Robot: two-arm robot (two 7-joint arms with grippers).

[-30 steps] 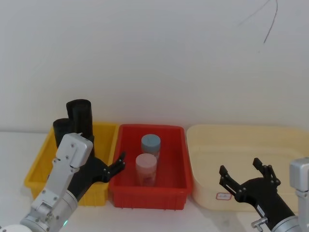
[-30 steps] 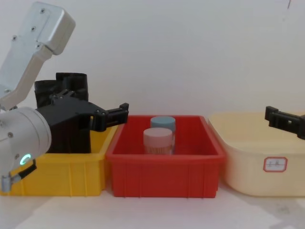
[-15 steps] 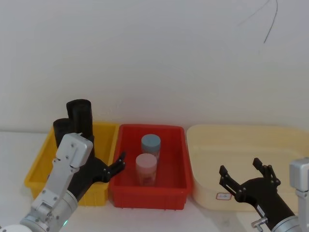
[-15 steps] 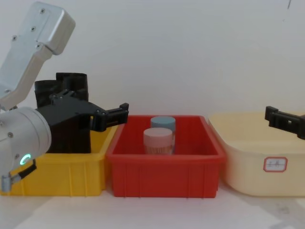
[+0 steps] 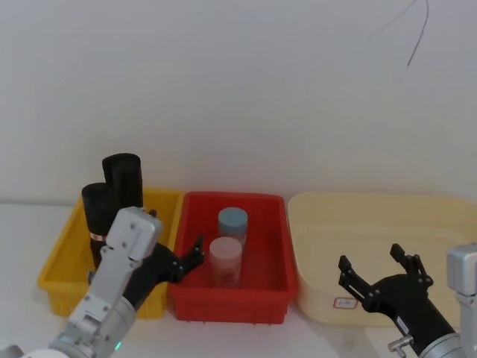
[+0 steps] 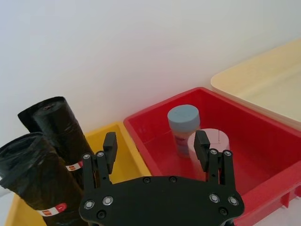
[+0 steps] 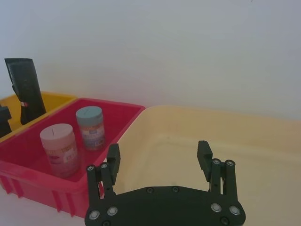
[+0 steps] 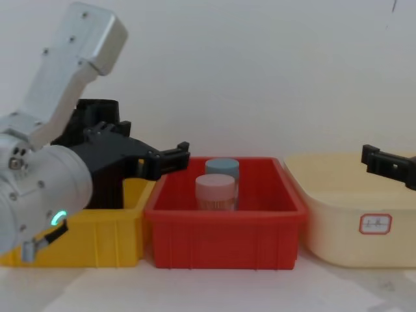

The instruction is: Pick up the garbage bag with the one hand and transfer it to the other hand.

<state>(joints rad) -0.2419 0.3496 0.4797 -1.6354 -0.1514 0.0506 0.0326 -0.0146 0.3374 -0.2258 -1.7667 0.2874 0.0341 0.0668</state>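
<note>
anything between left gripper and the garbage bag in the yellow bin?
Nothing visible. The left gripper, open and empty, hangs over the wall between the yellow bin and red bin, aimed into the red one. The garbage bag and second roll stand clear beside it, taller than the rim. Right gripper parked by the cream tub.

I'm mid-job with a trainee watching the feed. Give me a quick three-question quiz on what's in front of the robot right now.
1. Fill in: the red bin holds ___ jars.
2. The two bag rolls are in: A. the yellow bin; B. the red bin; C. the cream tub.
3. True or false: the left hand and the right hand are both open and empty.

Key: 1. two; 2. A; 3. true.
</note>
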